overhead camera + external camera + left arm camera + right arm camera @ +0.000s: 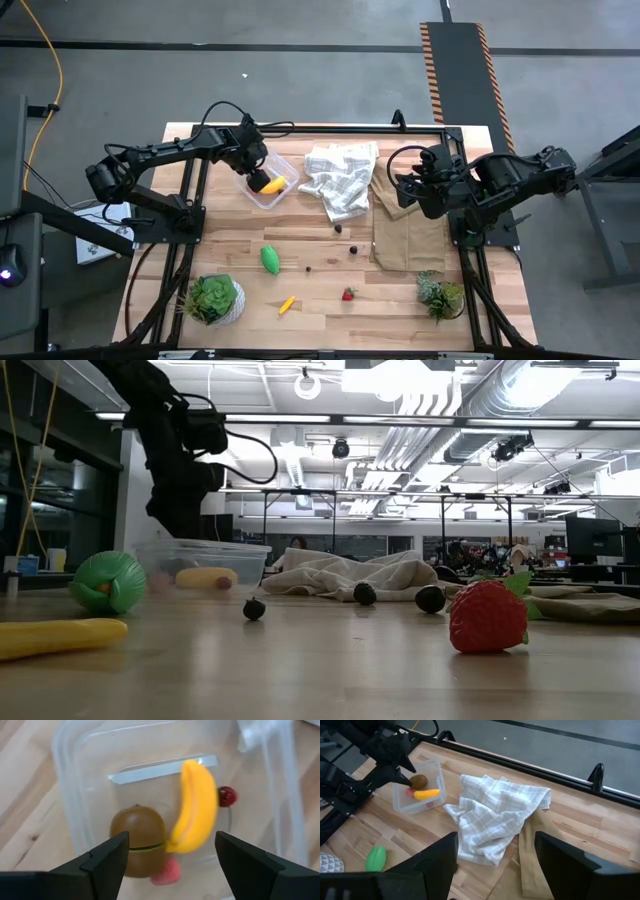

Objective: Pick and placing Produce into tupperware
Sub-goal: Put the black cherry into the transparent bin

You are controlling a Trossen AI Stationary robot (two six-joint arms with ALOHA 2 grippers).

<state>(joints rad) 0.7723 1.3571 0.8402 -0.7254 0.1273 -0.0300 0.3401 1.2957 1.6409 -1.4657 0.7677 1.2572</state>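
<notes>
Tupperware (268,186) sits far-left on the counter (320,290), holding a kiwi (137,840), a banana piece (195,812), a small red berry (226,796) and something pink. My left gripper (167,857) hangs just over it — jaws spread wide, gripping nothing. My right gripper (495,865) waits by the checked cloth (340,175), jaws open — green oval (270,259) and strawberry (348,294) lie nearer.

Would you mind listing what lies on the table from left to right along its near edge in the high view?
Potted plant in a white pot → yellow banana piece → strawberry → second potted plant.
</notes>
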